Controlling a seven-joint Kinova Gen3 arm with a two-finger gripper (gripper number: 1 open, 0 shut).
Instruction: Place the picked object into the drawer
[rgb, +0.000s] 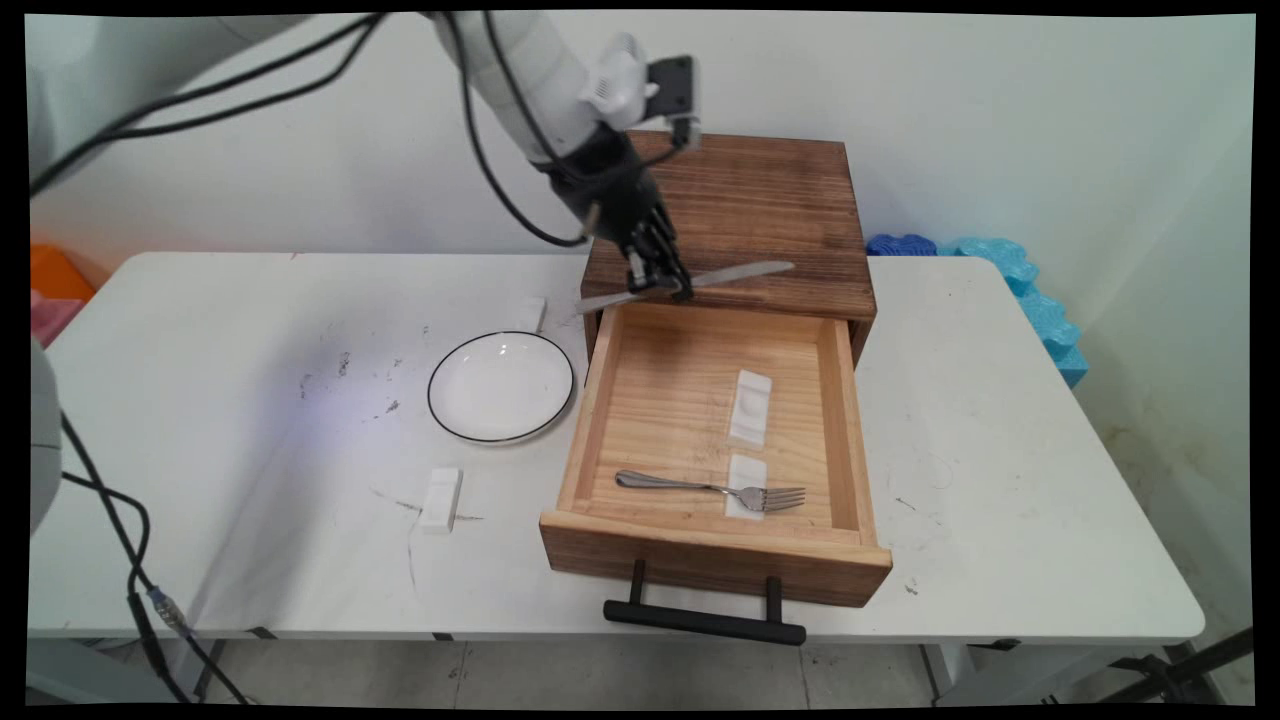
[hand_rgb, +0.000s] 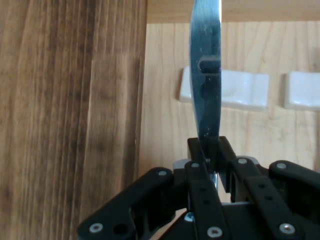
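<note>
Both views show gripper (hand_rgb: 209, 150) clamping knife (hand_rgb: 206, 75).

The white tabletop (rgb: 250, 330) fills the frame's middle. On it lie a black-rimmed white plate (rgb: 501, 386) at centre left, two small white blocks (rgb: 440, 499) (rgb: 530, 313) below and above it, and a wooden drawer box (rgb: 740, 220) at centre.

bright, even light falls from above; soft shadows lie just under the drawer (rgb: 715, 440) front. glare streaks the knife (hand_rgb: 206, 75) blade; the wood behind it looks soft.
</note>
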